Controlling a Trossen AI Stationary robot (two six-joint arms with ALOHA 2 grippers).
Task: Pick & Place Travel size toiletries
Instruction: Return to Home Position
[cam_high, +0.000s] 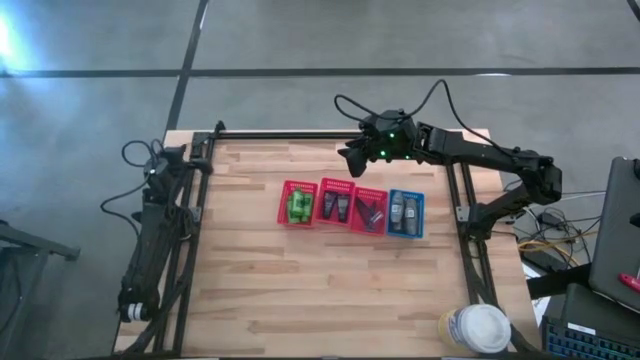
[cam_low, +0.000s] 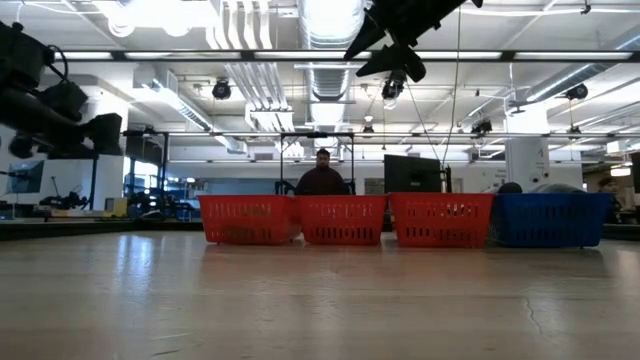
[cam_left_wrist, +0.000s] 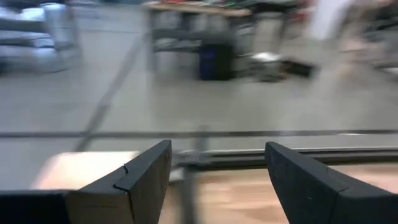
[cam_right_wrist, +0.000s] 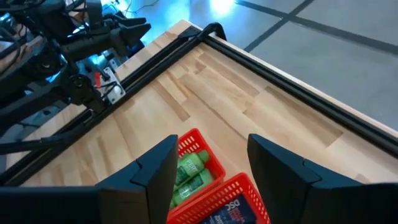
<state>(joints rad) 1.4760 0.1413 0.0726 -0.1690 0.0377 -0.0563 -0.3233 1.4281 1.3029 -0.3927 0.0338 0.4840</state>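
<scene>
High view, green bottles (cam_high: 297, 206) in leftmost red basket (cam_high: 299, 184)

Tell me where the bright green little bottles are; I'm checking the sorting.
High view: the bright green little bottles lie in the leftmost red mesh basket, farthest from the blue basket.

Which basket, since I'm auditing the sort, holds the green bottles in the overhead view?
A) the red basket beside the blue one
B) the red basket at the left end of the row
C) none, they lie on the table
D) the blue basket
B: the green bottles lie in the leftmost red basket, at the opposite end of the row from the blue basket.
</scene>
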